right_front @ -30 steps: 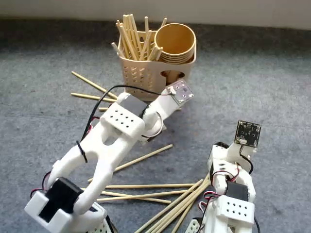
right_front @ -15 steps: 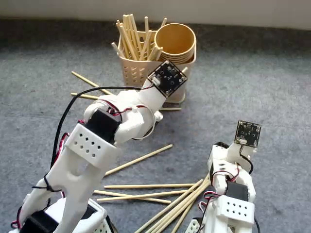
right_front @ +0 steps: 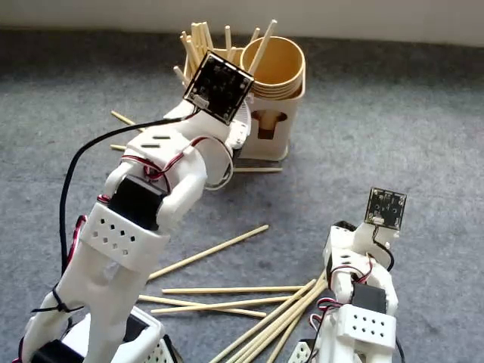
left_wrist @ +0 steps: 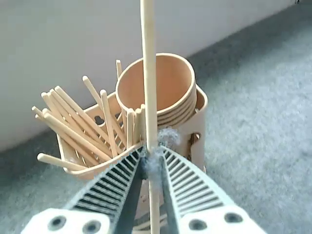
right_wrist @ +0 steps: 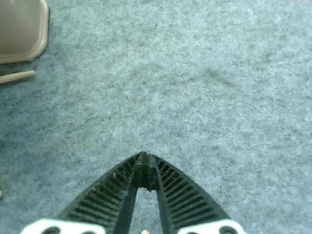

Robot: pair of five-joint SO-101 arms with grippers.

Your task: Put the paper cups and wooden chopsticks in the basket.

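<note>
The left hand (left_wrist: 151, 152) is clamped on one chopstick (left_wrist: 147, 73), holding it upright just above the basket (left_wrist: 201, 105). The cups (left_wrist: 173, 90) are stacked in one compartment there, and a bundle (left_wrist: 83, 129) of sticks fills the other. The stick should probably go end-first into the bundle's side, clear of the cups. It is best lowered below the rim before release, so it cannot tip out. The right hand (right_wrist: 144, 168) is closed on nothing, low over the worktop (right_wrist: 219, 73). Loose chopsticks (right_front: 227, 290) lie near the arms' bases.
</note>
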